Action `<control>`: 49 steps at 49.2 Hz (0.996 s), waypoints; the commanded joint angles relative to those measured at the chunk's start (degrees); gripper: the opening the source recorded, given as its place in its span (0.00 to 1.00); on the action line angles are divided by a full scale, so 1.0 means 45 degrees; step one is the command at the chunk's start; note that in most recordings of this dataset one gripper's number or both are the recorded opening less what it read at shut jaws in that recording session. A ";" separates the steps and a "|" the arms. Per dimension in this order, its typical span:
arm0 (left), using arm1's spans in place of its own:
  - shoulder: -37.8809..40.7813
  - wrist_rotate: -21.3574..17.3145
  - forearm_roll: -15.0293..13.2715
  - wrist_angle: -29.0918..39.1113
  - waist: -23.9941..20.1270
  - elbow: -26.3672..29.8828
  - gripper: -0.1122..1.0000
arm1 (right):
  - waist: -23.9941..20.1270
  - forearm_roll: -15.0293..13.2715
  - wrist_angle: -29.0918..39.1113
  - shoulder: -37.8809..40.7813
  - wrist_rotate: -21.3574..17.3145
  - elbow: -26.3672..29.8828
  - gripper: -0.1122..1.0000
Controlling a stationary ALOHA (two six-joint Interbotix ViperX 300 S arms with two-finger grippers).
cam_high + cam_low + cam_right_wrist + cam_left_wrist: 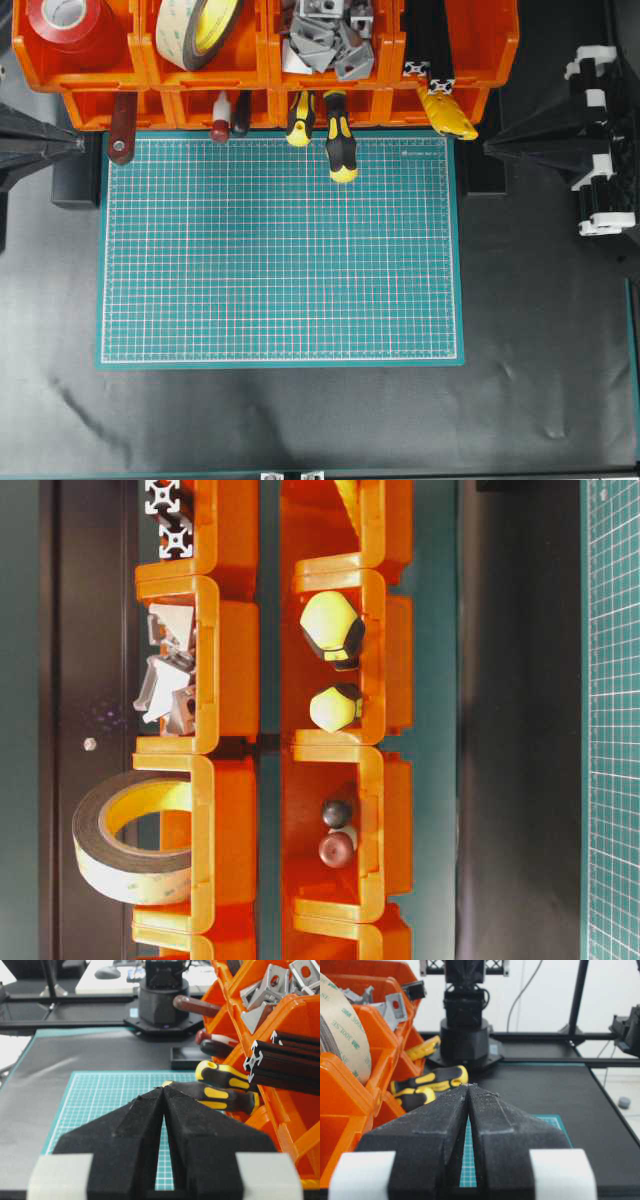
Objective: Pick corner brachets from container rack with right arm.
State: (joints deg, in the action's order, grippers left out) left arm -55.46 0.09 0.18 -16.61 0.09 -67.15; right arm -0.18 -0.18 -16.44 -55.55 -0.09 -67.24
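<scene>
The corner brackets [325,38] lie in a heap in the third upper bin of the orange container rack [250,70]. They also show in the table-level view [168,677], the left wrist view [390,1004] and the right wrist view [272,984]. My right gripper [488,148] is shut and empty. It hovers at the mat's right edge, right of the rack, with its tips together in the right wrist view [163,1087]. My left gripper [80,145] is shut and empty at the mat's left edge [469,1086].
A green cutting mat [280,260] fills the middle. The rack also holds red tape [62,22], a tape roll [198,28] and black slotted bars [430,40]. Yellow-black screwdriver handles [340,148] and a brown handle [122,130] stick out of the lower bins over the mat.
</scene>
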 commanded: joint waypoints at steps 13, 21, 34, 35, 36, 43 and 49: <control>-0.0254 0.0117 0.0449 0.2832 -0.0078 0.1953 0.10 | 0.0117 0.0059 0.2070 -0.0020 -0.0449 0.1094 0.10; -0.0312 0.0156 0.0449 0.4473 -0.0098 0.2383 0.10 | 0.0117 0.0078 0.5586 -0.0020 -0.0547 0.2891 0.10; -0.0020 0.0332 0.0449 0.5332 -0.0078 0.2734 0.10 | 0.0391 -0.0059 1.0918 0.0859 -0.0527 0.6719 0.10; -0.0020 0.0332 0.0449 0.5352 -0.0078 0.2734 0.10 | 0.0449 -0.0098 1.1309 0.1035 -0.0527 0.7090 0.10; 0.0000 0.0332 0.0449 0.5352 -0.0078 0.2734 0.10 | 0.0488 -0.0117 1.1719 0.1230 -0.0527 0.7461 0.10; 0.0020 0.0312 0.0449 0.5371 -0.0059 0.2754 0.10 | 0.0879 -0.0195 1.4258 0.2988 -0.0508 0.9766 0.10; -0.0020 0.0332 0.0449 0.5371 -0.0059 0.2773 0.10 | 0.1094 -0.0352 1.5820 0.4648 -0.0430 1.1719 0.10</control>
State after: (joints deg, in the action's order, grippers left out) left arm -55.81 1.41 1.93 7.82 -0.18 -56.51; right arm 4.04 -1.23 49.83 -39.55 -2.11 -22.06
